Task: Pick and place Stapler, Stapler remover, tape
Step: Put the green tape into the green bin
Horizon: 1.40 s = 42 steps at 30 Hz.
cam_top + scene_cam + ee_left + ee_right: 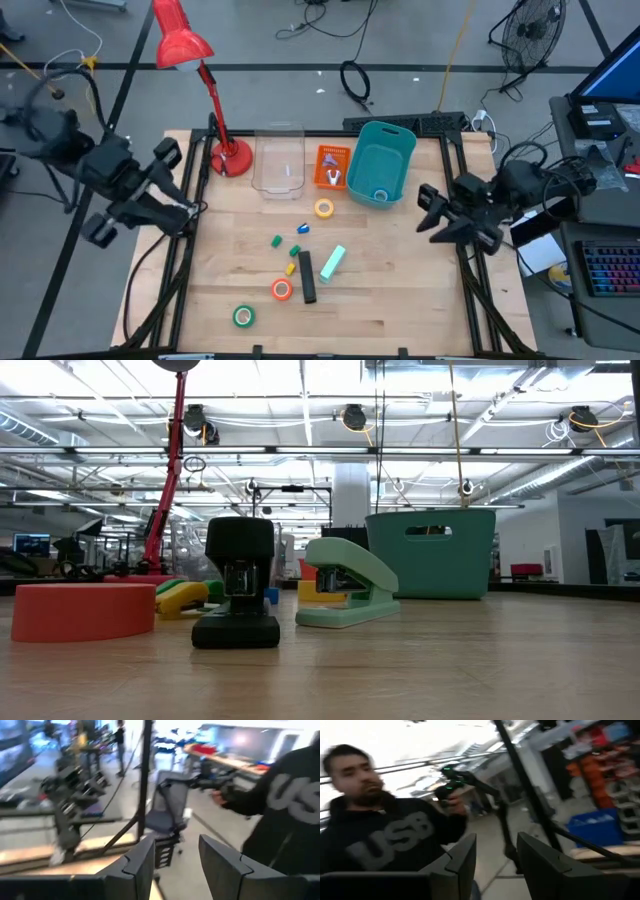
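In the high view a black stapler [306,276] and a mint-green stapler [332,262] lie flat mid-table. An orange tape roll [282,290] and a green one [244,316] lie nearer the near edge, and a yellow one [324,208] lies nearer the far edge. The blue roll [380,196] lies inside the teal basket [397,150]. A small pale item, perhaps the stapler remover [335,178], lies in an orange tray [329,155]. My left gripper [188,206] hovers open over the table's left edge. My right gripper [428,212] hovers open near the right edge. Both touch nothing.
A red desk lamp [228,155] and a clear plastic box [278,160] stand at the far edge, left of the tray. Tiny coloured blocks [275,240] lie scattered near the staplers. The low view shows the orange roll [85,610] and both staplers [237,585] close up. A person [385,840] stands near the table.
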### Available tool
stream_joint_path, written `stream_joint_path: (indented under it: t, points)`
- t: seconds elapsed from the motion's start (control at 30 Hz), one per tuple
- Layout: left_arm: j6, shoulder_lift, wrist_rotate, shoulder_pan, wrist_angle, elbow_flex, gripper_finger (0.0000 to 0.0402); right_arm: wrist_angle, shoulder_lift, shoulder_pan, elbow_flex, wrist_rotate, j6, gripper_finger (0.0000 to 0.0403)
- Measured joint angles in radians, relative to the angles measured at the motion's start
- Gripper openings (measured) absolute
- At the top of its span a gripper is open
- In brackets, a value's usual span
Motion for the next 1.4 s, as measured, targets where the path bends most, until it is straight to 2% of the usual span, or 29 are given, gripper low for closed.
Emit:
stream_joint_path:
  t: [0.3,0.47,0.7,0.83,0.97,1.1,1.4]
  points:
    - [-0.187,0.013,-0.300,0.035,-0.228,0.000,0.0156,-0.033,0.001,-0.001,0.000,0.161,-0.001,0.0134]
    - [-0.304,0.032,-0.375,0.077,-0.369,0.000,0.0156,-0.133,0.002,-0.001,0.000,0.325,0.000,0.0134]
    - [-0.404,0.086,-0.382,0.148,-0.512,0.000,0.0156,-0.266,0.001,-0.001,0.000,0.556,0.019,0.0134]
    - [-0.426,0.109,-0.382,0.185,-0.508,-0.028,0.0156,-0.373,0.001,-0.017,0.000,0.645,0.083,0.0134]
    - [-0.480,0.110,-0.378,0.239,-0.510,-0.093,0.0156,-0.506,0.011,-0.064,0.000,0.645,0.211,0.0134]
    - [-0.521,0.111,-0.331,0.293,-0.510,-0.179,0.0156,-0.617,0.038,-0.101,0.000,0.639,0.307,0.0134]
    - [-0.624,0.110,-0.245,0.367,-0.491,-0.417,0.0156,-0.770,0.121,-0.170,0.000,0.584,0.392,0.0134]
